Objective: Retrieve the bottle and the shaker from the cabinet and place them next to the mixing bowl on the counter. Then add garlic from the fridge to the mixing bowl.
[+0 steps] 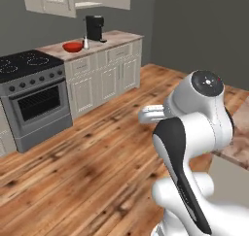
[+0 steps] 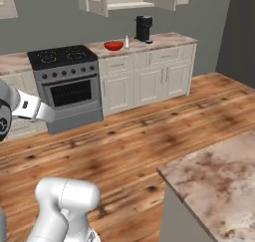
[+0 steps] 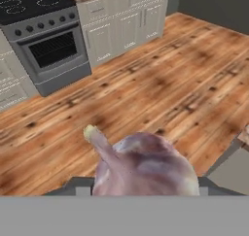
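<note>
Garlic (image 3: 143, 164): gripped in the closed fingers, stem toward 11 o'clock. Mixing bowl (image 1: 73, 46): far across the wood floor on the surface, 11 o'clock of the arm, bottle (image 1: 86, 42) beside it.

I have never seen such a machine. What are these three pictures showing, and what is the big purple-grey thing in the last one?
This is a white robot arm on a driving base in a simulated kitchen. Two pictures come from cameras on the base, behind the arm to its left and right. The third comes from a camera on the hand, looking along the claw. The lumpy thing close to that camera is the garlic, gripped in the claw. Across the wooden floor, the counter carries the red mixing bowl, the slim pale bottle beside it and a black coffee machine. A stove stands beside the counter.
</note>
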Robot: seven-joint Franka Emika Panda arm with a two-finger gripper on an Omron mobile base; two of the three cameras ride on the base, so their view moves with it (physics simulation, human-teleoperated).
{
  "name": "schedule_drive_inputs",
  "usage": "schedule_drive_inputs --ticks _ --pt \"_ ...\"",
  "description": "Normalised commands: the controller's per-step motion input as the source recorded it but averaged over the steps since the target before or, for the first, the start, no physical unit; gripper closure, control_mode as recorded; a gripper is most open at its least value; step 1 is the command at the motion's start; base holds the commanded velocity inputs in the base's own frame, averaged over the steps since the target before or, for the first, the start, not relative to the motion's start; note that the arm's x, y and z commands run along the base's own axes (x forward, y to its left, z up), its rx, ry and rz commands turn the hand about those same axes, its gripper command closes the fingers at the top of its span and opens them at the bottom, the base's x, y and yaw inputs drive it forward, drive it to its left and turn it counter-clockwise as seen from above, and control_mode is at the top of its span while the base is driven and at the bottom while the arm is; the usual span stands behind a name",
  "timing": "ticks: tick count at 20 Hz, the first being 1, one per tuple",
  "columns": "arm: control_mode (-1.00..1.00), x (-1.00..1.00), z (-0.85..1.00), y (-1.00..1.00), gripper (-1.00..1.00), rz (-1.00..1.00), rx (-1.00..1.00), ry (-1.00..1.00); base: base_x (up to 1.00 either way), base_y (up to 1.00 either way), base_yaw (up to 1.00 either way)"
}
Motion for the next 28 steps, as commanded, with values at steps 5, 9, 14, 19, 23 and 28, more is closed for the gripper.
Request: schedule_drive_inputs --ticks 5,9,14,19,23,28 --pt "1.0 0.0 0.0 0.0 1.0 0.0 0.0 0.0 1.0 0.0 0.0" --pt "1.0 0.0 0.0 0.0 1.0 0.0 0.0 0.0 1.0 0.03 0.0" --pt "1.0 0.0 0.0 0.0 1.0 0.0 0.0 0.0 1.0 0.01 0.0" --pt "1.0 0.0 0.0 0.0 1.0 0.0 0.0 0.0 1.0 0.0 0.04" --pt "1.0 0.0 0.0 0.0 1.0 0.0 0.0 0.0 1.0 -0.06 0.17" --pt "1.0 0.0 0.0 0.0 1.0 0.0 0.0 0.0 1.0 -0.43 0.33"
